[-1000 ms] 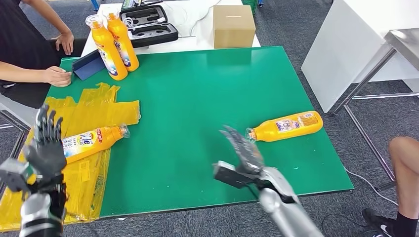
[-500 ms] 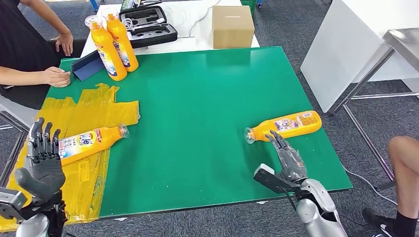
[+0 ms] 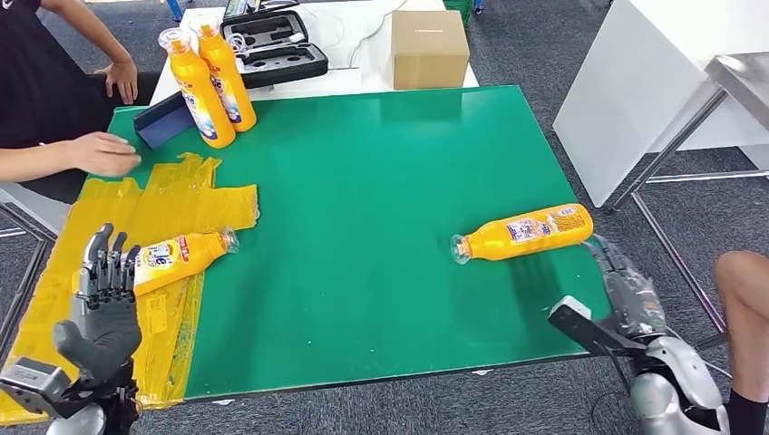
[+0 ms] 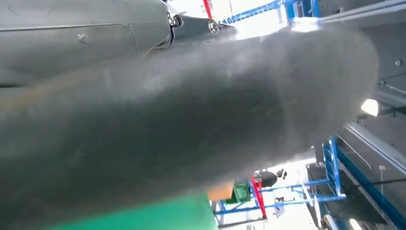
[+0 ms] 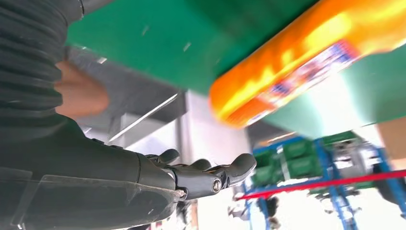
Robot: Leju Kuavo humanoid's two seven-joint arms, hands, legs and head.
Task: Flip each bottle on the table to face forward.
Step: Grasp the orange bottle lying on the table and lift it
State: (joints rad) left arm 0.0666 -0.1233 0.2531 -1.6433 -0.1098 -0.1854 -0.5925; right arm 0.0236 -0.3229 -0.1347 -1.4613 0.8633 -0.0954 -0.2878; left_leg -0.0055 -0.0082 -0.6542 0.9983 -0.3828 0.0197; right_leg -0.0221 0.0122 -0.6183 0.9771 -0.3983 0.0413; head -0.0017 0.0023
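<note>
An orange bottle [image 3: 523, 232] lies on its side at the right of the green table [image 3: 363, 181], cap toward the middle; the right wrist view has it close and blurred [image 5: 306, 62]. My right hand [image 3: 626, 285] is open just past the table's right edge, beside that bottle's base, holding nothing. A second orange bottle [image 3: 181, 256] lies on yellow plastic sheeting [image 3: 172, 204] at the left. My left hand [image 3: 102, 299] is raised with fingers spread, next to this bottle's base and apart from it. Two more orange bottles [image 3: 207, 77] stand upright at the far left corner.
A person sits at the far left with a hand [image 3: 102, 152] over the sheeting. A dark blue box [image 3: 163, 118] lies near the upright bottles. Behind the table stand a cardboard box [image 3: 428, 47] and a black case [image 3: 272, 41]. Another person's leg [image 3: 744, 308] is at the right.
My right hand has swung from the table's front middle out to the right, past the edge beside the bottle's base. My left hand shifted slightly right. The person's hand moved over the sheeting.
</note>
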